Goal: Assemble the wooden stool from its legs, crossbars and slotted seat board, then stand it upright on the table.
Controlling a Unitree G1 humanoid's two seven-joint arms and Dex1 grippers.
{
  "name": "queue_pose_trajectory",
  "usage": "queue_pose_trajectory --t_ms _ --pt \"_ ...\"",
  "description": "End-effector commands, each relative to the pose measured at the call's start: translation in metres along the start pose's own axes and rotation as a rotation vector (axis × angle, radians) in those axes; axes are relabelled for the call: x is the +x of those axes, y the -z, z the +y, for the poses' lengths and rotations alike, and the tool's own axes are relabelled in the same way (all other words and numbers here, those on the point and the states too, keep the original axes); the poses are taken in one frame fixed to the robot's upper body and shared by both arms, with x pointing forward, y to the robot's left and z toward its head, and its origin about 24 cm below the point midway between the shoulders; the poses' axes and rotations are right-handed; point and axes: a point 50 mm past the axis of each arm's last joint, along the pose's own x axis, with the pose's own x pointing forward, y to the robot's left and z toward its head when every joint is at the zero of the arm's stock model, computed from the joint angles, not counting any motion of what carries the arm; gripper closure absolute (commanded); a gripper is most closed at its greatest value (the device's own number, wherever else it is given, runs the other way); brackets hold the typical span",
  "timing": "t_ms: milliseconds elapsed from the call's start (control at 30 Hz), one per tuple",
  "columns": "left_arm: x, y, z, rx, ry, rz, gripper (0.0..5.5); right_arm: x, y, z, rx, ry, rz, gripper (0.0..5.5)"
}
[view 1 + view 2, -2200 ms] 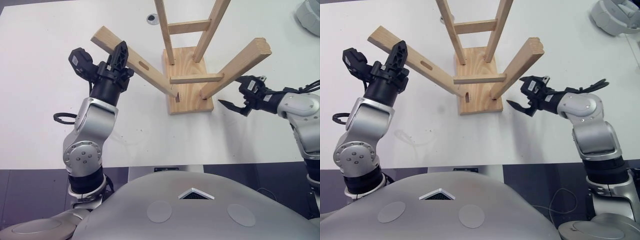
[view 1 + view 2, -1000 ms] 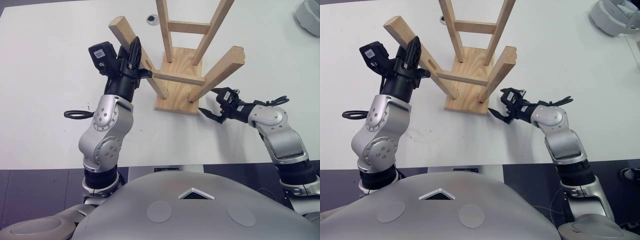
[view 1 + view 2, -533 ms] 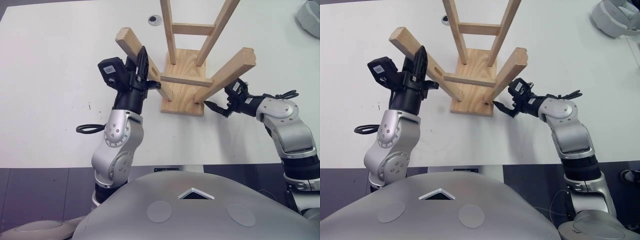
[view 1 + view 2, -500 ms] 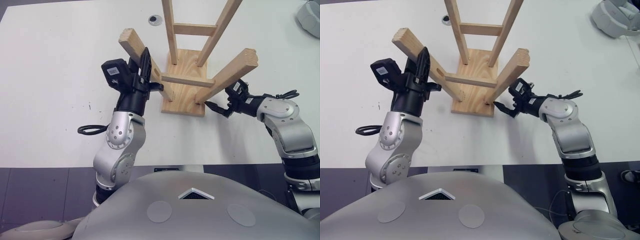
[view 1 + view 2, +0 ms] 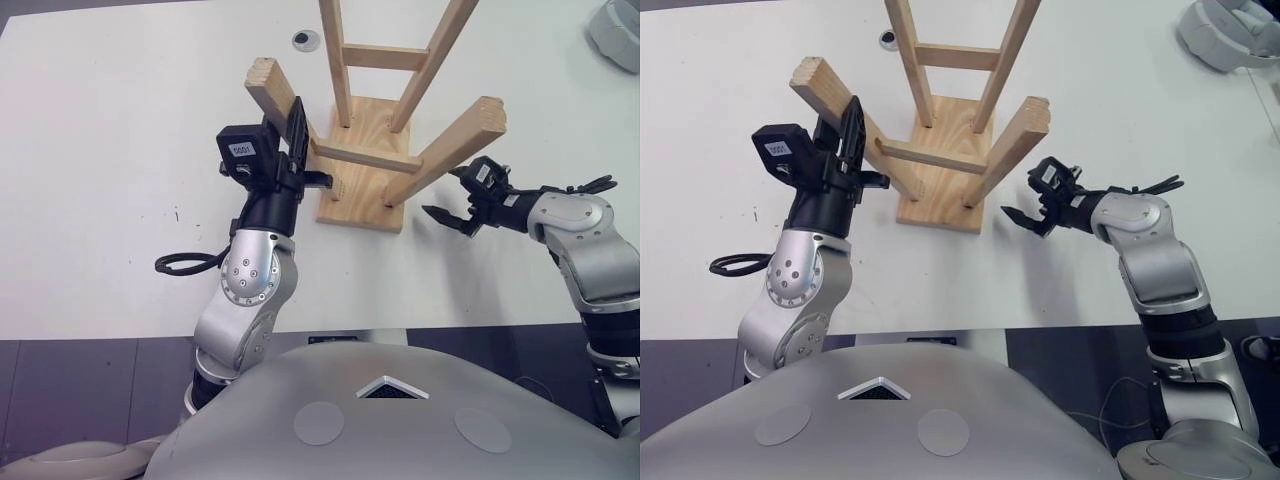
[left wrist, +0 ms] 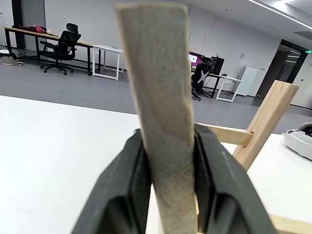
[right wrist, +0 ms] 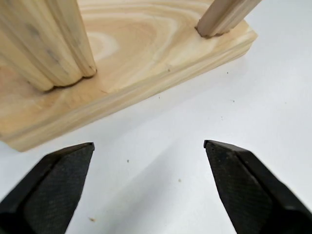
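Upside-down stool (image 5: 372, 125) rests seat-down on the white table (image 5: 120, 150). The raised left gripper (image 5: 296, 125) pinches its near-left leg (image 5: 272, 92) (tilted outward). The right gripper (image 5: 440, 192), arm bent inward, hangs spread just beside the seat board (image 5: 350, 208).

Pale wooden seat board (image 7: 146, 41) with swirling grain, white tabletop (image 5: 110, 130), black cross-hatched fingers (image 7: 53, 187).

left end effector (image 6: 168, 163) clamped on stool leg (image 6: 157, 73) | crossbar (image 6: 226, 135), second leg (image 6: 265, 119) behind
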Motion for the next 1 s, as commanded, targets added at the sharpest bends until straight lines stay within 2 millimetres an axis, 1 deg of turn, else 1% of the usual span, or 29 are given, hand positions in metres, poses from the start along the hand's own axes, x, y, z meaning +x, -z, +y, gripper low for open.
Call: queue_pose_trajectory --t_ms 33,67,100,133,167,200,233,267,333,400,467,533,567,600,667,700,733,767,800,867,933,1000 --pt "-0.007 0.017 -0.006 0.014 -0.050 0.089 4.47 -0.008 -0.007 -0.009 -0.022 0.031 -0.013 1.29" --pt "-0.007 0.016 -0.008 0.027 -0.043 0.083 4.47 -0.011 -0.011 -0.014 -0.021 0.053 -0.031 1.29" --pt "-0.007 0.016 -0.010 0.047 -0.031 0.078 4.47 -0.016 -0.018 -0.023 -0.014 0.108 -0.069 1.29" --pt "-0.008 0.016 -0.012 0.061 -0.024 0.075 4.47 -0.022 -0.025 -0.034 -0.009 0.173 -0.106 1.29" --pt "-0.008 0.016 -0.013 0.069 -0.021 0.074 4.47 -0.031 -0.037 -0.048 -0.011 0.267 -0.169 1.29" --pt "-0.008 0.016 -0.013 0.074 -0.025 0.071 4.47 -0.041 -0.052 -0.061 -0.006 0.352 -0.247 1.29" --pt "-0.007 0.016 -0.012 0.082 -0.032 0.065 4.47 -0.052 -0.071 -0.069 -0.011 0.420 -0.342 1.29" --pt "-0.007 0.016 -0.012 0.088 -0.035 0.060 4.47 -0.062 -0.091 -0.072 -0.023 0.456 -0.435 1.29" --pt "-0.006 0.014 -0.010 0.093 -0.054 0.047 4.47 -0.075 -0.134 -0.059 -0.105 0.418 -0.594 1.29" --pt "-0.004 0.013 -0.009 0.098 -0.070 0.035 4.47 -0.075 -0.171 -0.036 -0.204 0.337 -0.690 1.29" --pt "-0.002 0.013 -0.007 0.099 -0.084 0.031 4.47 -0.066 -0.198 -0.007 -0.301 0.232 -0.714 1.29" --pt "0.001 0.014 -0.003 0.101 -0.113 0.027 4.47 -0.057 -0.219 0.015 -0.397 0.180 -0.710 1.29" --pt "0.003 0.015 -0.001 0.105 -0.126 0.025 4.47 -0.057 -0.229 0.022 -0.441 0.193 -0.734 1.29" --pt "0.005 0.015 0.000 0.117 -0.134 0.023 4.47 -0.060 -0.239 0.023 -0.455 0.238 -0.761 1.29" --pt "0.010 0.017 0.002 0.128 -0.148 0.024 4.47 -0.069 -0.251 0.022 -0.471 0.323 -0.796 1.29" --pt "0.012 0.018 0.002 0.130 -0.155 0.025 4.47 -0.069 -0.253 0.021 -0.463 0.341 -0.801 1.29" --pt "0.014 0.018 0.003 0.130 -0.162 0.025 4.47 -0.067 -0.252 0.022 -0.458 0.341 -0.785 1.29" --pt "0.016 0.018 0.004 0.130 -0.173 0.023 4.47 -0.059 -0.246 0.024 -0.477 0.326 -0.743 1.29" --pt "0.018 0.018 0.005 0.129 -0.181 0.022 4.47 -0.050 -0.239 0.029 -0.532 0.319 -0.697 1.29" --pt "0.021 0.019 0.004 0.122 -0.184 0.023 4.47 -0.034 -0.226 0.043 -0.594 0.285 -0.646 1.29" --pt "0.023 0.020 0.004 0.113 -0.190 0.024 4.47 -0.019 -0.223 0.052 -0.695 0.280 -0.622 1.29" --pt "0.025 0.021 0.004 0.109 -0.190 0.020 4.47 -0.006 -0.220 0.054 -0.856 0.307 -0.564 1.29"
